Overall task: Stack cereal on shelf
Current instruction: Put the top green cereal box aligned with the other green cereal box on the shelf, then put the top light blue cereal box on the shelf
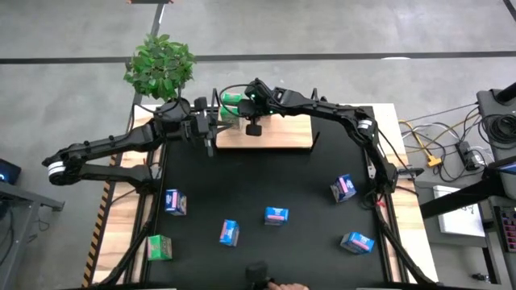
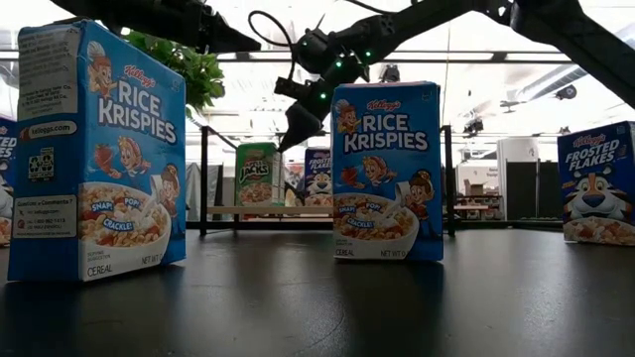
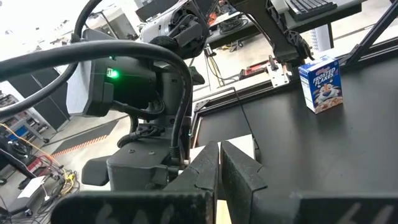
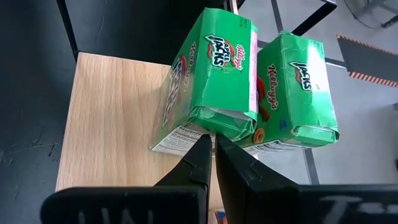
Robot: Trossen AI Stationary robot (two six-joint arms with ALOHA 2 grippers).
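Note:
Two green cereal cartons stand side by side at the far left end of the wooden shelf; the first rests on its base on the board. My right gripper is shut, its tips just at that carton's top edge, and it hangs over the shelf's far left corner. My left gripper is shut and hovers level at the shelf's left end. Several blue cartons, such as one, and a green one stand on the black table. My right gripper comes slanting down from the shelf's right side, its shut fingertips right at the top flap edge of the green carton. Whether they touch it I cannot tell. The carton stands upright on the board.
Black uprights stand at the shelf's ends. A potted plant sits beyond the far left corner. Loose cartons dot the near half of the table. The shelf's right part is bare.

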